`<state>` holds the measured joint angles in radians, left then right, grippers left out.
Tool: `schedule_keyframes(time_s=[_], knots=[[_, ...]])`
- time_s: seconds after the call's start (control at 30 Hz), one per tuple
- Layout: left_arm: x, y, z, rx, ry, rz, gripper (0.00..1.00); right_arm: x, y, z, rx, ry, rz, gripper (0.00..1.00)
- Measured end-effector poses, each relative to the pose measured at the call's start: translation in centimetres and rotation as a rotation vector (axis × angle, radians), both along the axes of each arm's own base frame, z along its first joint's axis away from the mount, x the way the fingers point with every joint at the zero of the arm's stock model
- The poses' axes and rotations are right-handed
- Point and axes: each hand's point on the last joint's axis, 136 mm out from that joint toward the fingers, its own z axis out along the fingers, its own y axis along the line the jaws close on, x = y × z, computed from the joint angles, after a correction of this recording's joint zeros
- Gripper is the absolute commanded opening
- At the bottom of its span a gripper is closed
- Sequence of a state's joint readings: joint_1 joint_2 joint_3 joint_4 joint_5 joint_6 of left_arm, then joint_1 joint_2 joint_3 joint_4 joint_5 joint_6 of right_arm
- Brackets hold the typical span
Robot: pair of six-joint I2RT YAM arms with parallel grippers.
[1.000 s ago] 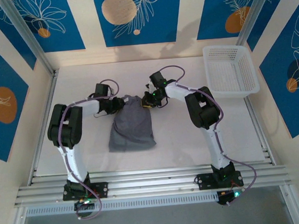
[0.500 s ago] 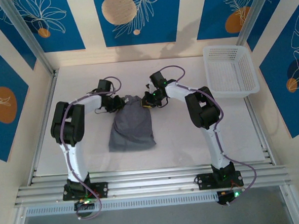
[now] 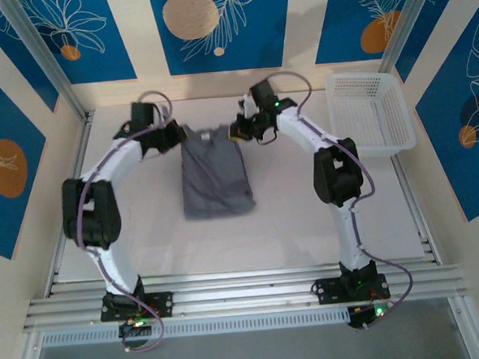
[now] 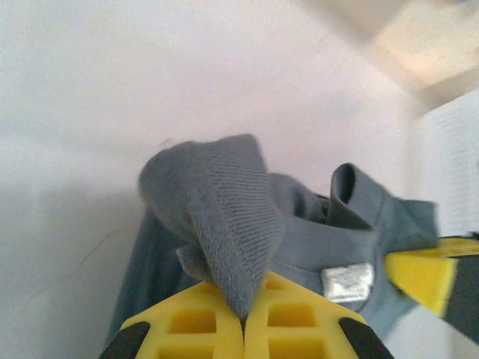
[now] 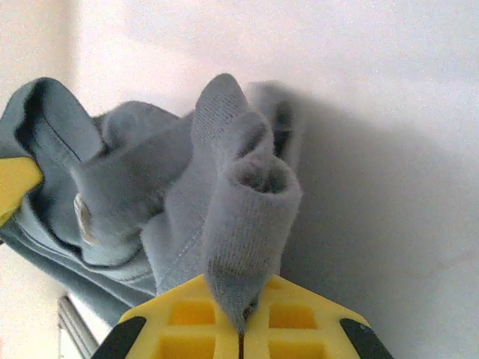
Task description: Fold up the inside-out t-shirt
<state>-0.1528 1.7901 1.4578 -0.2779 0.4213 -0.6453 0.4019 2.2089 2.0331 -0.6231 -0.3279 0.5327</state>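
Note:
The slate-grey t-shirt (image 3: 215,174) hangs as a narrow folded strip over the middle of the white table, its collar end at the far side. My left gripper (image 3: 181,135) is shut on the far left corner of that end; in the left wrist view a ribbed fold of the t-shirt (image 4: 224,217) is pinched between the yellow fingers (image 4: 187,321), with a silver label (image 4: 348,281) beside it. My right gripper (image 3: 235,133) is shut on the far right corner, where a bunched tube of the t-shirt (image 5: 247,209) rises from its yellow fingers (image 5: 299,325).
A white mesh basket (image 3: 368,112) stands at the far right of the table. The back wall runs just beyond both grippers. An aluminium rail (image 3: 246,295) borders the near edge by the arm bases.
Both grippers have closed on the shirt's far corners and moved toward the back wall, lifting the shirt by its collar end and stretching it straighter.

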Motion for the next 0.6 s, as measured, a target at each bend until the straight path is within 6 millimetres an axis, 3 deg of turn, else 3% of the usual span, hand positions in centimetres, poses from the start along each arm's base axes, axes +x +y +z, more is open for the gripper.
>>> schedule_keyframes(time_s=[0.1,0.17,0.23,0.3,0.37,0.43,0.53,0.57,0.6], knots=[[-1.4,0.4,10.1,-0.065,-0.222,0.002,0.0,-0.6,-0.4,9.5,0.094,-0.195,0.026,0.0],[-4.2,0.3,15.4,-0.101,-0.354,-0.016,0.0,-3.2,-0.7,15.6,0.171,-0.335,0.073,0.0],[-7.3,0.3,17.5,-0.119,-0.427,-0.029,0.0,-6.4,-0.8,19.0,0.229,-0.426,0.124,0.01],[-9.8,0.2,15.9,-0.117,-0.413,-0.038,0.0,-9.8,-0.4,20.1,0.272,-0.48,0.188,0.01],[-11.6,-0.3,11.2,-0.103,-0.331,-0.047,0.0,-12.5,0.6,18.0,0.301,-0.465,0.26,0.01],[-13.2,-0.9,4.8,-0.088,-0.19,-0.061,0.0,-14.2,1.6,13.4,0.312,-0.377,0.306,0.02],[-16.9,-1.4,-6.6,-0.03,0.098,-0.08,0.0,-16.7,2.4,2.1,0.257,-0.129,0.323,0.03],[-18.6,-1.4,-9.1,-0.011,0.172,-0.092,0.0,-18.2,2.1,-2.1,0.217,-0.026,0.322,0.03],[-20.0,-1.5,-10.7,0.006,0.224,-0.106,0.0,-19.4,1.7,-4.9,0.185,0.048,0.318,0.03]])
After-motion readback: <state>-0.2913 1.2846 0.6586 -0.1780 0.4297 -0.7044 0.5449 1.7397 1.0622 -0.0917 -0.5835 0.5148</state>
